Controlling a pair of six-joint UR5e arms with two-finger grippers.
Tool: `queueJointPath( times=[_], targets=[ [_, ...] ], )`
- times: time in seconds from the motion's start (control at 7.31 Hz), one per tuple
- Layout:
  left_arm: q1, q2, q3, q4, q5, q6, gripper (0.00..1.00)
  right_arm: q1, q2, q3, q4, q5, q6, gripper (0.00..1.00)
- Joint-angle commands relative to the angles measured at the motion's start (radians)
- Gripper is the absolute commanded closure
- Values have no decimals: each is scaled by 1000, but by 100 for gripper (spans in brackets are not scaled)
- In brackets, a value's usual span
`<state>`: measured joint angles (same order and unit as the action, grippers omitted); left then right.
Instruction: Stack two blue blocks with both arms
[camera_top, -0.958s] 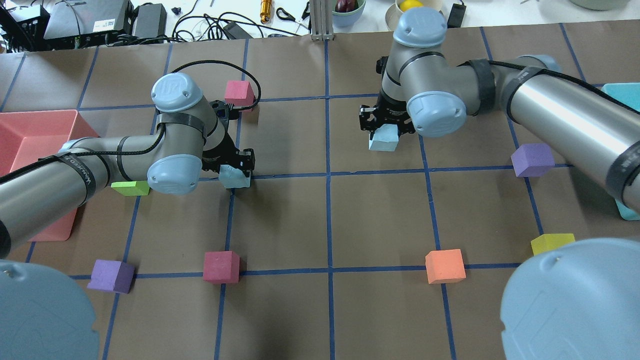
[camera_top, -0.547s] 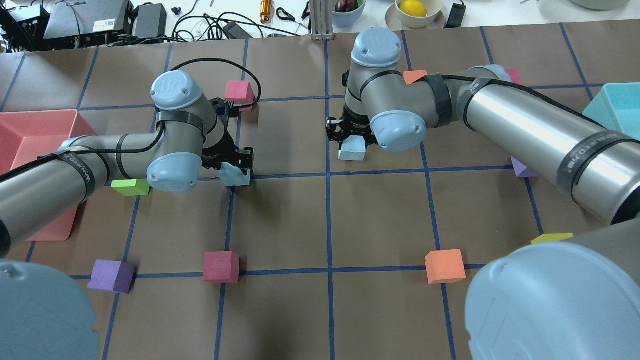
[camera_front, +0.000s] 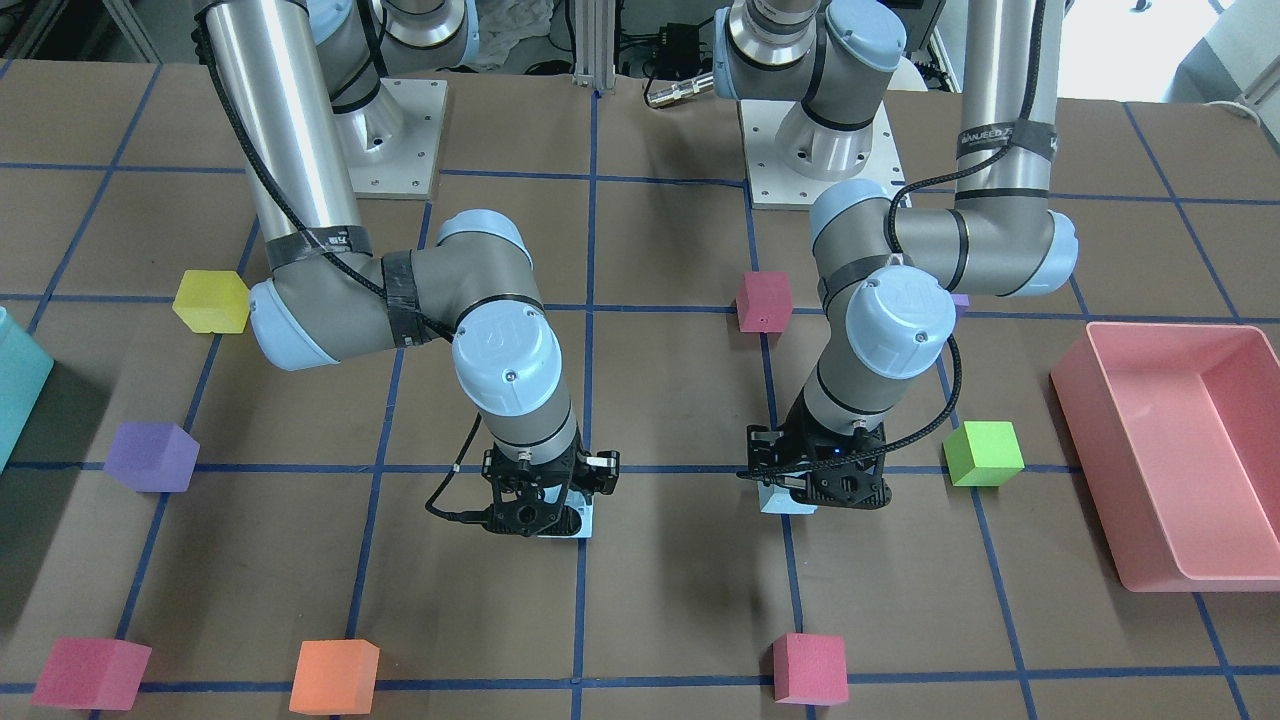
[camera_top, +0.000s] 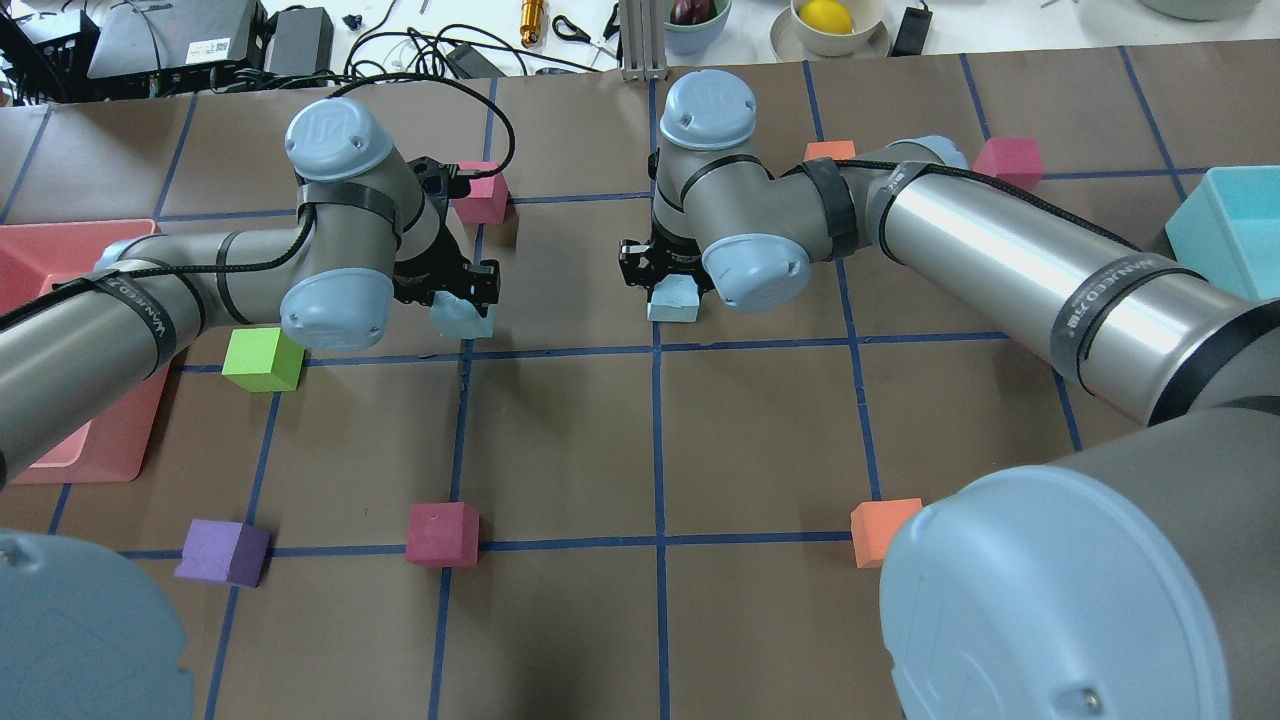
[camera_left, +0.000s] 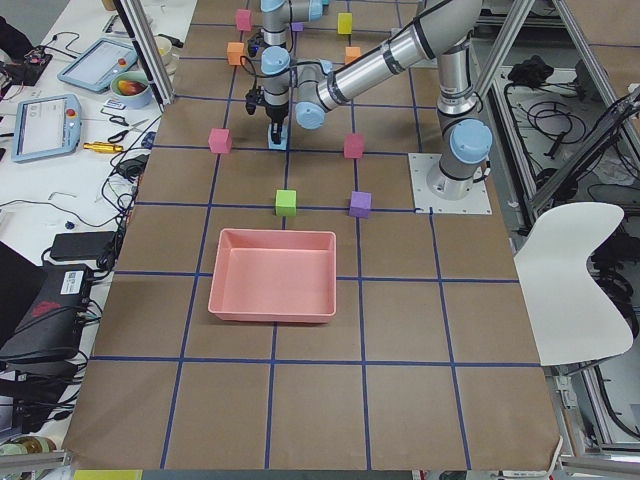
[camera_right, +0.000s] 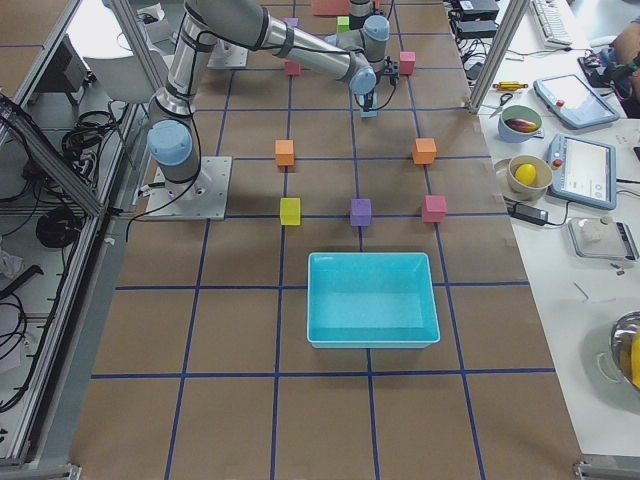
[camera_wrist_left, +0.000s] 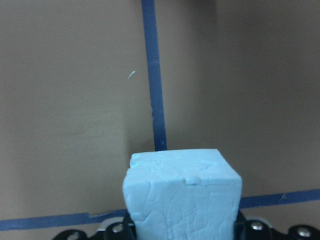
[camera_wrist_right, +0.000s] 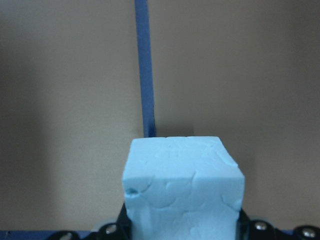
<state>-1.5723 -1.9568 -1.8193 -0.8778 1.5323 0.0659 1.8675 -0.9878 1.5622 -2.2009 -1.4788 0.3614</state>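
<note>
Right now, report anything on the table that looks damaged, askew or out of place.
Only foam wear stands out. The left blue block, held in the left gripper, has a cracked face and a ragged top-left corner; the right blue block, in the right gripper, is dented and pitted. Nothing spilled or askew.

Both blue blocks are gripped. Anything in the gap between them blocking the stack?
Nothing visible. The left gripper holds one blue block, the right gripper the other blue block; only bare table paper lies between. The pink cube sits beyond the left gripper, off that line.
</note>
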Motion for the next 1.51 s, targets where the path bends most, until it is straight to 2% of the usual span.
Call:
queueJointPath(
  times=[0.0, 0.68, 0.82, 0.96, 1.23, 1.37],
  targets=[
    [-2, -4, 63, -68, 0, -1, 100, 7, 8, -2, 0, 2, 33, 96],
    [-21, -19, 201, -207, -12, -90, 100, 19, 20, -1, 3, 31, 47, 91],
    [-35, -21, 219, -216, -8, -92, 100, 21, 24, -2, 1, 32, 48, 71],
    [-38, -22, 247, -262, -6, -92, 100, 21, 29, -2, -2, 31, 44, 2],
    [-43, -25, 265, -285, -4, -92, 100, 21, 24, -22, 0, 28, 48, 0],
    [-43, -24, 267, -293, 0, -90, 100, 19, 17, -71, 18, 12, 48, 0]
  ],
)
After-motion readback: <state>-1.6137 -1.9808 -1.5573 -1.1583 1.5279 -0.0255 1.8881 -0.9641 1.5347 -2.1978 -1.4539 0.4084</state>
